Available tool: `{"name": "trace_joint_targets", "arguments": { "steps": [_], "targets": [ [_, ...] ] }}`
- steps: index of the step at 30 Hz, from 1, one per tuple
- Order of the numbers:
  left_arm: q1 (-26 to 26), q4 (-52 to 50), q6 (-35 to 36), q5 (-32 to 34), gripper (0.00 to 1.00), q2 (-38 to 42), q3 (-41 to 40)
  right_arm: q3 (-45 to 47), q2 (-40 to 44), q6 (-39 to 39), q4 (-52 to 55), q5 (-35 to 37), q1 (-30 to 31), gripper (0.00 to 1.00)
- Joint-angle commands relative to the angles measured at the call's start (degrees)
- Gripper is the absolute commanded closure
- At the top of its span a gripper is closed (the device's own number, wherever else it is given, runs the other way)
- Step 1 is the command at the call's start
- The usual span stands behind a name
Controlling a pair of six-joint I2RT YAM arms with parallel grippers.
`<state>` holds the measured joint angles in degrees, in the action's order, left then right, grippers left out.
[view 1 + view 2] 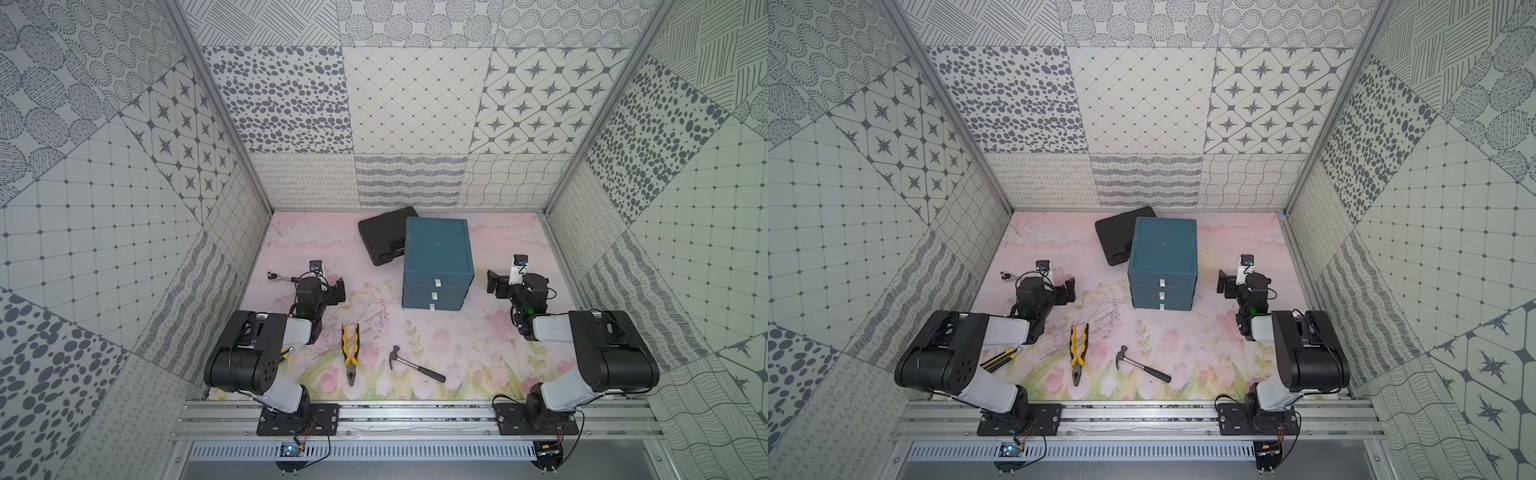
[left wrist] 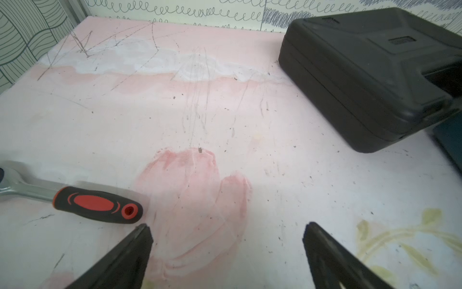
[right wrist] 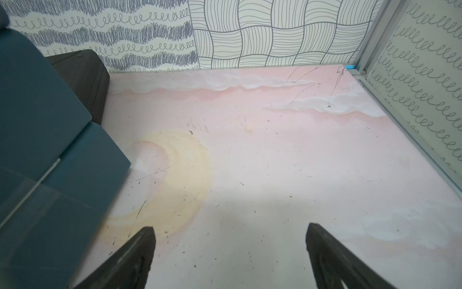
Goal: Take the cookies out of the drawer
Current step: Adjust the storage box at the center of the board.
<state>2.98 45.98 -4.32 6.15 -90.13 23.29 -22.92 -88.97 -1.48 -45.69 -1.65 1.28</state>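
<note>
Cookies are nowhere in view: you must take them to be inside the blue drawer cabinet, whose three drawers all sit flush and shut, each with a small white pull. By my reading, the task stands at its very start.

The left gripper hovers with its jaws spread wide over bare worktop, near a red-and-black ratchet handle. The right gripper is likewise spread and empty, near the cabinet's side.

Your next move is probably to bring one gripper round to the cabinet's front, pinch a white pull and draw it straight out. Which drawer holds the packets cannot be told. The pulls are small, so line up carefully, and the cabinet may slide unless you brace it.

The worktop is a scuffed pink floral mat. It also carries a black case behind the cabinet, yellow-handled pliers and a hammer. Patterned grey-and-white panels wall in three sides.
</note>
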Motion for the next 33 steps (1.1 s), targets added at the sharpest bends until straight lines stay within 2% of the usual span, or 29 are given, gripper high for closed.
{"name": "trace_joint_targets", "arguments": {
  "steps": [1,14,16,20,22,24,25,27,29,33],
  "targets": [
    [-0.2,2.4,1.1,-1.2,0.02,0.1,0.3,-1.1,-0.2,0.4,-1.5,0.3,0.2,0.01],
    [-0.7,2.1,0.8,-2.6,0.02,0.1,0.4,-1.0,-0.2,0.4,-1.5,0.4,0.3,0.01],
    [-0.8,0.1,1.3,-2.5,0.03,2.0,1.0,0.0,2.7,0.2,-2.4,0.9,0.5,0.01],
    [-0.7,-18.2,0.7,-2.8,0.02,11.9,7.3,-0.3,20.4,-1.5,12.3,2.0,0.8,0.01],
    [-0.7,-22.8,0.6,-3.3,0.02,16.3,9.5,-0.6,29.1,-8.2,18.6,4.5,0.9,0.01],
    [-0.7,-26.4,-0.7,-4.3,0.02,20.5,11.3,-3.5,37.4,-21.6,34.6,9.5,0.5,0.01],
    [-0.8,-28.6,-1.9,-5.0,0.02,22.1,12.2,-5.0,40.2,-25.1,41.2,9.1,-0.1,0.01],
    [-0.6,-34.3,-5.5,-6.6,0.02,25.8,14.4,-5.4,44.5,-29.6,47.5,3.6,-0.6,0.01],
    [-0.6,-41.7,-11.9,-8.3,0.06,29.2,17.3,-6.7,47.1,-34.4,53.2,-1.1,-0.6,0.02],
    [1.2,-52.0,-21.7,-15.4,0.11,34.2,21.7,-12.8,47.9,-39.7,64.2,-13.6,-0.6,0.08]
  ]
}}
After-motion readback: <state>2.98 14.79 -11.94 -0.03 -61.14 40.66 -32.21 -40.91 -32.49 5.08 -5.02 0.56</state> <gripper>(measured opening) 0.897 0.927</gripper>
